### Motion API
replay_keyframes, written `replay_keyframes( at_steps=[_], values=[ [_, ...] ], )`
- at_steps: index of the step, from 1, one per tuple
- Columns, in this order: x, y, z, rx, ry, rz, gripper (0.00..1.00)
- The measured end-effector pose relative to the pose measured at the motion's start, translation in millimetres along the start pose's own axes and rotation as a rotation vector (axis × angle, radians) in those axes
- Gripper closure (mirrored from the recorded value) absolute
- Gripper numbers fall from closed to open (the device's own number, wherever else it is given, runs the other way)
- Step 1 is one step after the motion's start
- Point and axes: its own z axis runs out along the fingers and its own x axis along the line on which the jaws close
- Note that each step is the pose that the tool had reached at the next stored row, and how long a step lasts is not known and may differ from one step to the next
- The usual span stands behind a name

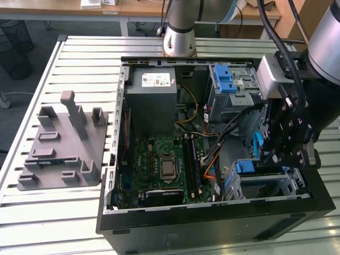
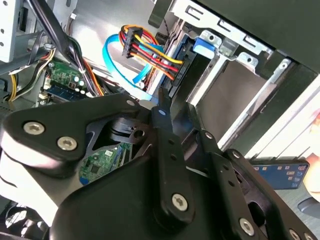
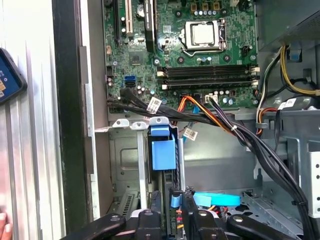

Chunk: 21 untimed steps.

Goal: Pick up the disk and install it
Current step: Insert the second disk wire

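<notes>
My gripper (image 1: 281,156) hangs inside the open computer case (image 1: 212,218) at the exterior view's right, low over the grey drive cage (image 1: 271,183). In the first wrist view the gripper (image 3: 172,220) is shut on the disk (image 3: 170,207), which is seen edge-on as a dark slab with a blue rail piece. The slab stands upright in the cage's slot, beside its blue latch (image 3: 162,150). In the second wrist view the green motherboard shows between the black gripper links, and one black finger (image 2: 165,130) points toward the cage opening (image 2: 235,95).
The green motherboard (image 1: 164,164) and the grey power-supply box (image 1: 154,101) fill the case's left half. A second cage with a blue latch (image 1: 228,79) sits at the back. Cable bundles (image 3: 225,120) and a blue flat cable (image 2: 120,65) cross near the cage. A grey fixture (image 1: 64,143) lies on the slatted table.
</notes>
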Motion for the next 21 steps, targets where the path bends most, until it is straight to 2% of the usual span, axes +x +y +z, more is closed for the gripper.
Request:
replay_keyframes(
  at_steps=[9, 21],
  values=[
    [-0.3, 2.0, -17.6, 0.0, 0.0001, 0.0, 0.69],
    [-0.5, 10.8, -19.8, 0.0001, 0.0002, 0.0, 0.69]
  ],
)
